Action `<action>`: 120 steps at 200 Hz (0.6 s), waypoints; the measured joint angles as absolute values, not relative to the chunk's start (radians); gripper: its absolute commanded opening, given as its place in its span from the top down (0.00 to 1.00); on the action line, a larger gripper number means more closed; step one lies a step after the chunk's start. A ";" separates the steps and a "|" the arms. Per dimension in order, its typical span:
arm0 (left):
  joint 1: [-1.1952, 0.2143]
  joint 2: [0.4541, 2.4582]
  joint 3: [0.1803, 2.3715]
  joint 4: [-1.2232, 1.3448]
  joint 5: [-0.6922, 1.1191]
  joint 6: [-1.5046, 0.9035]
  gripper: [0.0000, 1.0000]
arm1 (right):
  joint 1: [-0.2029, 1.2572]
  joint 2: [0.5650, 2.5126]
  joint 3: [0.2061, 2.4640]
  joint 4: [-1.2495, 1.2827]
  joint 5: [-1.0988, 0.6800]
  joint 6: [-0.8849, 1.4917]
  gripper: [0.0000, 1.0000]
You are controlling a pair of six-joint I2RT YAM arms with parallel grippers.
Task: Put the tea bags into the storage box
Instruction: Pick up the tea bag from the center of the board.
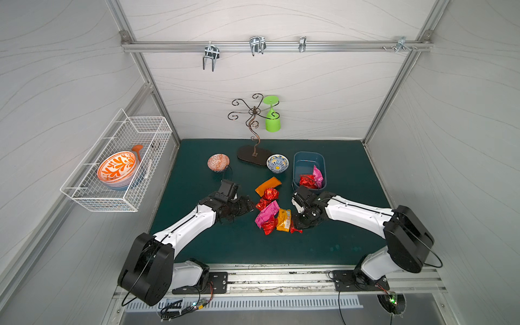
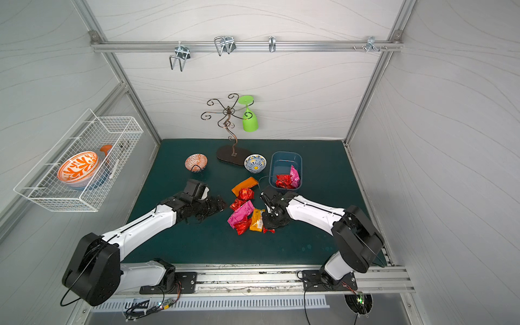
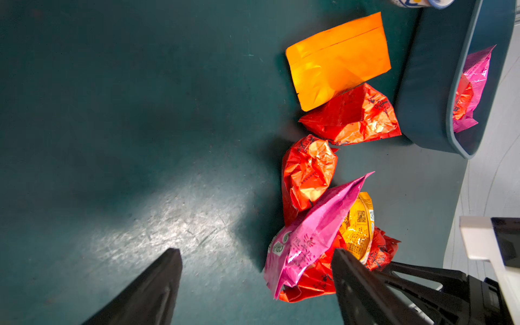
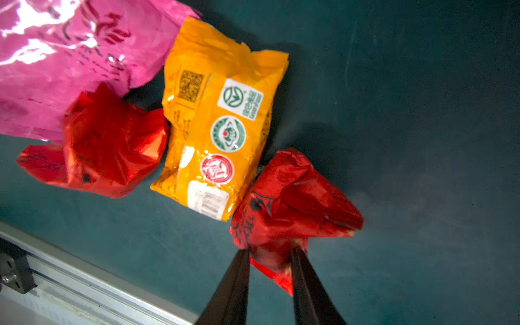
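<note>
Several tea bags lie in a loose pile mid-mat: an orange one [image 1: 268, 185], red ones [image 1: 271, 194], a pink one [image 1: 266, 215] and a yellow one [image 1: 283, 221]. The blue storage box [image 1: 305, 166] stands at the back right and holds a red packet [image 1: 308, 181] and a pink packet [image 1: 318, 173]. My right gripper [image 4: 270, 253] is at the pile's near right edge, shut on a crumpled red tea bag [image 4: 292, 205] that rests on the mat. My left gripper [image 3: 256, 253] hovers open at the pile's left side, and one finger [image 3: 354, 281] is close to the pink bag [image 3: 312, 239].
A metal cup tree [image 1: 253, 153] with a hanging green glass [image 1: 272, 119] stands at the back. An orange-patterned bowl [image 1: 218, 162] and a blue-patterned bowl [image 1: 277, 163] sit beside its base. A white wire basket [image 1: 118, 166] with bowls hangs on the left wall. A metal rail [image 4: 84, 292] runs along the front edge.
</note>
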State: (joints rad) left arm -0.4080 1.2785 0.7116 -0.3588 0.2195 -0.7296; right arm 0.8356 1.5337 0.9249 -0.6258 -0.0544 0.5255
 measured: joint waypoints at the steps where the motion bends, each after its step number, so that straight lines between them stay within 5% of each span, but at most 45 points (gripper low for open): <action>1: -0.408 1.279 0.712 -0.359 0.220 -0.730 0.12 | 0.836 1.535 0.925 -0.626 -0.053 0.526 0.68; 33: -0.408 1.276 0.711 -0.359 0.218 -0.730 0.12 | 0.836 1.552 0.938 -0.626 -0.025 0.524 0.56; 59: -0.408 1.276 0.711 -0.359 0.218 -0.730 0.12 | 0.836 1.568 0.955 -0.625 0.008 0.516 0.57; 120: -0.408 1.275 0.710 -0.359 0.217 -0.733 0.12 | 0.836 1.615 0.970 -0.609 0.041 0.495 0.93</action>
State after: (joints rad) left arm -0.4080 1.2755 0.7097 -0.3588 0.2169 -0.7334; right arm 0.8364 1.6150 0.9695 -0.6094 0.0406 0.4953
